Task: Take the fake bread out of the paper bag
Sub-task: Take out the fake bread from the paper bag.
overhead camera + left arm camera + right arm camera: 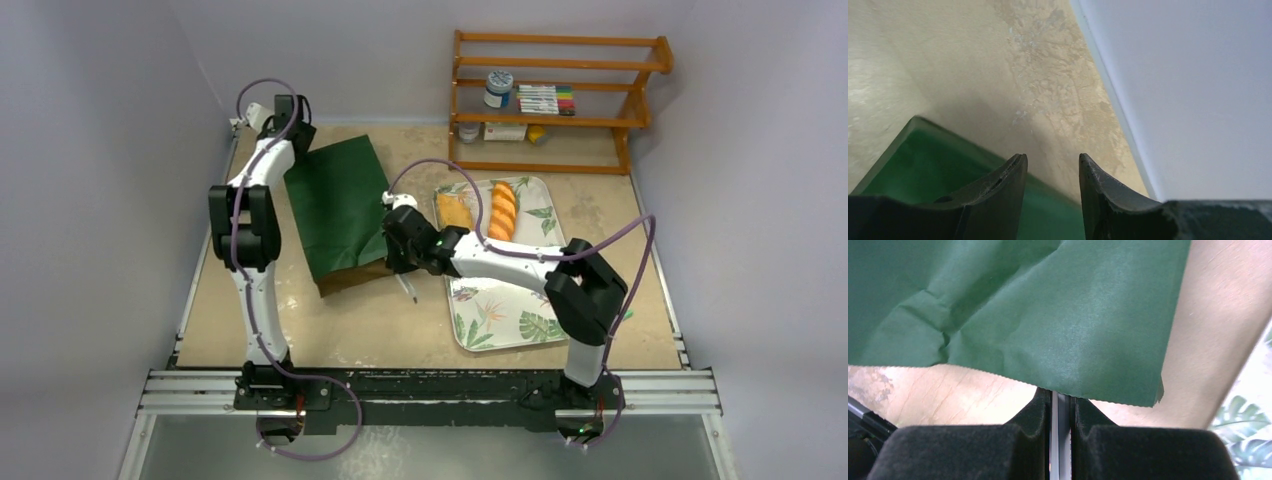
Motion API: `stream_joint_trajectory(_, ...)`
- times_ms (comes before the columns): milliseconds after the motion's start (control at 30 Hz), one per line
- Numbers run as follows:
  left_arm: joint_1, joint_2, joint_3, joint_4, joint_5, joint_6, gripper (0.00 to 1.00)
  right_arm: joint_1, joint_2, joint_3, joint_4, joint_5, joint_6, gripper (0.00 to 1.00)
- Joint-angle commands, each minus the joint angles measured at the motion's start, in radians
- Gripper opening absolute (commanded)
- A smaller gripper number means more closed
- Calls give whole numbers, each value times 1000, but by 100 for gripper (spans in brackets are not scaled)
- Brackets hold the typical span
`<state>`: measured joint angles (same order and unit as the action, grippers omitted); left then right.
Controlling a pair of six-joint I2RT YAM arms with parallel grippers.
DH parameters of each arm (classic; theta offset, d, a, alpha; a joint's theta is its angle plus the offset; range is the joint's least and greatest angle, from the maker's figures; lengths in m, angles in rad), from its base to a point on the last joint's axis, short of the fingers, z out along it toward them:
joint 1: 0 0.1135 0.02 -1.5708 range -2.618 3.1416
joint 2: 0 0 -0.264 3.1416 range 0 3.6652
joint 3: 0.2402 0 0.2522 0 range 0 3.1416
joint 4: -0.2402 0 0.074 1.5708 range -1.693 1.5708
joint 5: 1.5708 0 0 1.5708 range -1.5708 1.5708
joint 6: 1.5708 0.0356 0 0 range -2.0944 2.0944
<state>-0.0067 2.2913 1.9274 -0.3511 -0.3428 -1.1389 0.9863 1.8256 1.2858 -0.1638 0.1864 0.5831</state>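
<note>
The desk (380,330) filled the middle of the top view. The paper bag (335,200) lay flat on it, left of the middle, with its mouth toward the bottom edge. The tray (500,310) sat to the right of the bag. Two pieces of the fake bread (503,210) lay on the tray's upper part. I could not tell if more bread hid inside the bag.

The right end effector (1060,394) was almost shut and seemed to pinch a thin grey-white stick under the bag's zigzag rim. The left end effector (1050,162) was partly open and held nothing. It hung over the bag's upper left corner.

I think the best way was to lift the rim slowly, press the far corner down, and not rip the paper.
</note>
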Motion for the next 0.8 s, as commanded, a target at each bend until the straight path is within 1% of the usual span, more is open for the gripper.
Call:
stream_joint_trajectory(0, 22, -244, -114, 105, -55, -44, 43, -58, -23, 100, -15, -16, -63, 0)
stream_joint_trajectory(100, 47, -315, -146, 98, -50, -29, 47, -90, 15, 163, -41, -33, -108, 0)
stream_joint_trajectory(233, 69, -401, -205, 72, -28, -1, 48, -115, 75, 254, -77, -56, -166, 0)
stream_joint_trajectory(333, 78, -470, -313, 68, 5, -5, 48, -126, 101, 303, -93, -73, -193, 0)
stream_joint_trajectory(467, 78, -572, -492, 114, 76, -7, 48, -170, 140, 377, -125, -103, -233, 0)
stream_joint_trajectory(567, 60, -620, -578, 115, 129, -4, 48, -204, 156, 416, -143, -139, -262, 0)
stream_joint_trajectory(667, 16, -652, -641, 121, 160, -1, 48, -209, 161, 459, -165, -156, -285, 0)
stream_joint_trajectory(767, -31, -685, -667, 88, 134, -2, 48, -210, 167, 515, -201, -165, -292, 0)
